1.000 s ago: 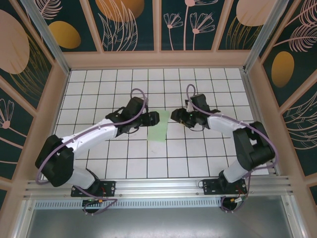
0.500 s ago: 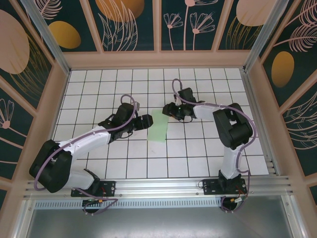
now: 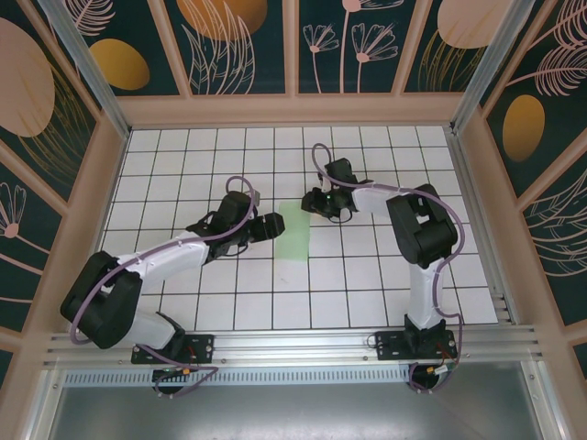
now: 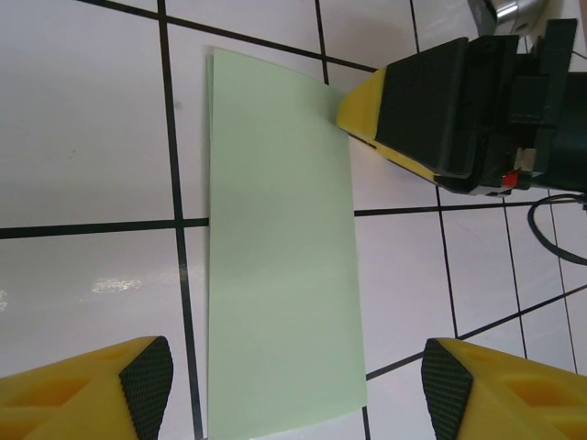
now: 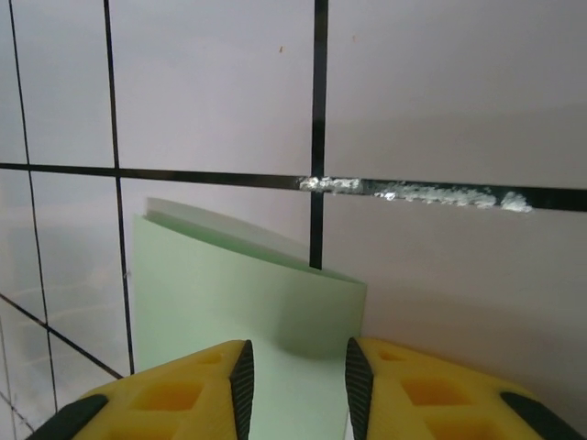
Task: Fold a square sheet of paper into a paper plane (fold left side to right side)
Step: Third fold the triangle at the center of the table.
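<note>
Paper status: the square sheet of paper (image 3: pixel 293 233) lies at about the centre of the table (image 3: pixel 367 284). It's already a narrow two-layer strip, long axis running near edge to far edge.

- Left gripper (image 3: pixel 272 226): hangs just beside the strip's left long edge. Its wrist view has the jaws wide, fingers either side of the strip's (image 4: pixel 280 275) near end, touching nothing. The sheet isn't pinned.
- Layers don't line up. A sliver of the lower layer shows past the top one along the far and left edges.
- Right gripper (image 3: pixel 310 203): at the strip's far right corner. From the left wrist its yellow tip (image 4: pixel 359 103) sits right on that corner. In its own view the claw (image 5: pixel 295 376) is narrow, with a slim gap and paper (image 5: pixel 229 293) showing through. Nothing visibly clamped. Can't tell if it has caught a layer.

Risks from here, my read:
- With nothing holding the strip down, a nudge at that corner drags or spins it, and the fold line goes with it.
- Thin paper: the claw may pinch both layers, or neither, or crumple the corner.
- The offset carries into every later crease and gives a lopsided plane.
- The claws are close together, so any reach across the strip risks a knock.
</note>
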### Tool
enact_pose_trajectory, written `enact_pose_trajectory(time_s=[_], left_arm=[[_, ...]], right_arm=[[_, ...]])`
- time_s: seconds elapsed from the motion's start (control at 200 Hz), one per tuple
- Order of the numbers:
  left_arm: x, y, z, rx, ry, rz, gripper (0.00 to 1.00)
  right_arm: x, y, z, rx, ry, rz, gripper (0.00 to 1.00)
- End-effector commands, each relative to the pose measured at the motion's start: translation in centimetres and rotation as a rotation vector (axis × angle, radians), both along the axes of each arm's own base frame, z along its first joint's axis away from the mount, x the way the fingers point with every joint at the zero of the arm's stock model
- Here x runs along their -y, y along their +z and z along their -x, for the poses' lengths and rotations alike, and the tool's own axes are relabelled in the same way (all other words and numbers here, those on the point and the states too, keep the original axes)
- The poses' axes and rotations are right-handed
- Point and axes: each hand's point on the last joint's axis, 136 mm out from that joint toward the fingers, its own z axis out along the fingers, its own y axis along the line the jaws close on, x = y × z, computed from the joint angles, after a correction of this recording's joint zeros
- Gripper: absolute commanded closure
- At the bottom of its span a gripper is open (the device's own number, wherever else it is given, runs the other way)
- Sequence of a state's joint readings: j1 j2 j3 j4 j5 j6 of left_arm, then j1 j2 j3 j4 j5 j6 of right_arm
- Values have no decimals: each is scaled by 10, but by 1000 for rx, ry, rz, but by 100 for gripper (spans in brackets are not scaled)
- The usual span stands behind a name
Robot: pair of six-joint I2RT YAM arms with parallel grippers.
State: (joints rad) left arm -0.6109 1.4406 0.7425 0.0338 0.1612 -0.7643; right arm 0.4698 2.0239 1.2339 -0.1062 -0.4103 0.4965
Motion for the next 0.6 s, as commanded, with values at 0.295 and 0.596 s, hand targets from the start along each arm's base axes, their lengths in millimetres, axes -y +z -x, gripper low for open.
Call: enact_pose_trajectory(time_s=[0.295,0.596], left_arm=[[6,-4,-14,-2,16,31,28],[-2,-5,-10,1,35,17,27]], right_arm=[[7,-1,3,48,41,134,68],[-10,34,19,97,90,62,66]])
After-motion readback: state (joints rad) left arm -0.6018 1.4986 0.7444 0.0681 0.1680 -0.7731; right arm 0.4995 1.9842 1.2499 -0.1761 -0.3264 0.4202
